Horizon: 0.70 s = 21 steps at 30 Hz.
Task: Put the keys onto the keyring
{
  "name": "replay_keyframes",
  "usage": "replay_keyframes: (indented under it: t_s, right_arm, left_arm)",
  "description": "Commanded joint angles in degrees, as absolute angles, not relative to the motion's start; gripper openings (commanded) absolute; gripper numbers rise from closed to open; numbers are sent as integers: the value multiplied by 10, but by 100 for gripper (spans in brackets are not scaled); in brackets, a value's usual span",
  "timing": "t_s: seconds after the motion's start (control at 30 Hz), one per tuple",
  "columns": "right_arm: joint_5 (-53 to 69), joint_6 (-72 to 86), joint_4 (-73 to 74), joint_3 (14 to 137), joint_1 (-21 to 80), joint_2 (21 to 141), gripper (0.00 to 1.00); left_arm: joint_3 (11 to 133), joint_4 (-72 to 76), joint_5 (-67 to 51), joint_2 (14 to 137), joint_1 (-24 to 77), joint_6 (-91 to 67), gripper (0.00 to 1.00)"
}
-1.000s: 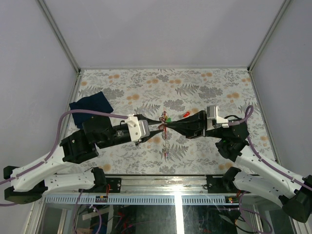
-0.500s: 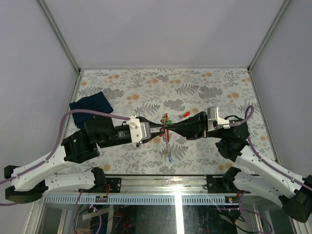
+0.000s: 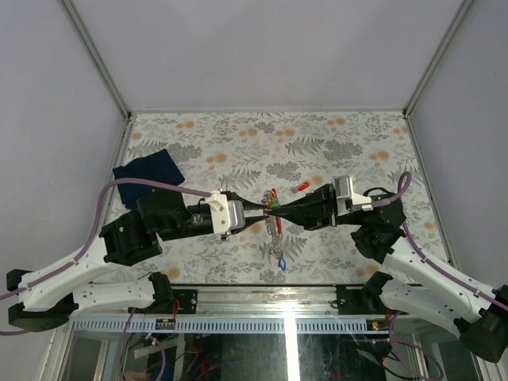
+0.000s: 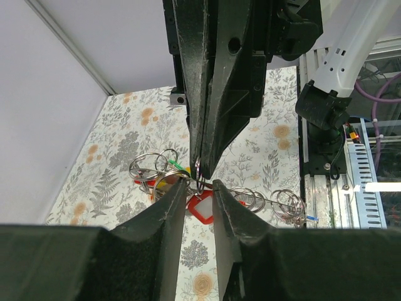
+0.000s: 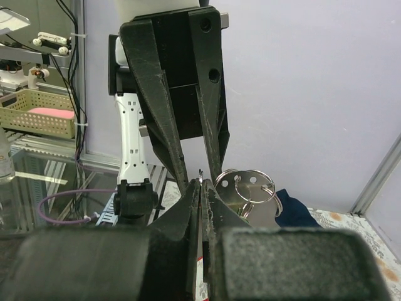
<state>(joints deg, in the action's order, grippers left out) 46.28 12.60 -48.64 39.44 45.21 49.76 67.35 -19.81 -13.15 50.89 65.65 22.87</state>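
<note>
My right gripper (image 3: pixel 278 209) is shut on the thin metal ring of the keyring (image 4: pixel 198 168), holding it edge-on above the table. My left gripper (image 4: pixel 199 187) faces it tip to tip, jaws a little apart, with the ring at its fingertips. A string of rings and keys (image 3: pixel 277 238) hangs below, ending in a blue tag (image 3: pixel 282 264). In the left wrist view a red tag (image 4: pixel 202 207), a green tag (image 4: pixel 177 165) and several loose rings (image 4: pixel 285 204) show behind the fingers. In the right wrist view the ring (image 5: pixel 200 174) pokes out between the shut fingers.
A dark blue cloth (image 3: pixel 148 169) lies at the left of the floral table (image 3: pixel 333 143). A small red piece (image 3: pixel 302 187) lies just beyond the right gripper. Grey walls close in the table on three sides. The arm bases stand along the near edge.
The hanging string of rings and keys has dropped lower toward the near edge. My left gripper's jaws have narrowed slightly. The right gripper stays shut in place.
</note>
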Motion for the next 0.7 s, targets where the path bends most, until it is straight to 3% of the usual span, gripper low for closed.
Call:
replay_keyframes:
  t_s: [0.0,0.2,0.33,0.67]
  right_arm:
    - [475,120,-507,410,455,489,0]
    - [480,121,-503,412,455,490,0]
    - [482,111,-488,414,455,490,0]
    - [483,-18,-280,445,455,467,15]
  left_arm:
    - [688,-170,-143,505,659,237,20]
    - [689,-170,-147,504,659,237,13]
    - [693,-175,-155,507,659,240,0]
    - [788,-329,-162,565,659,282,0]
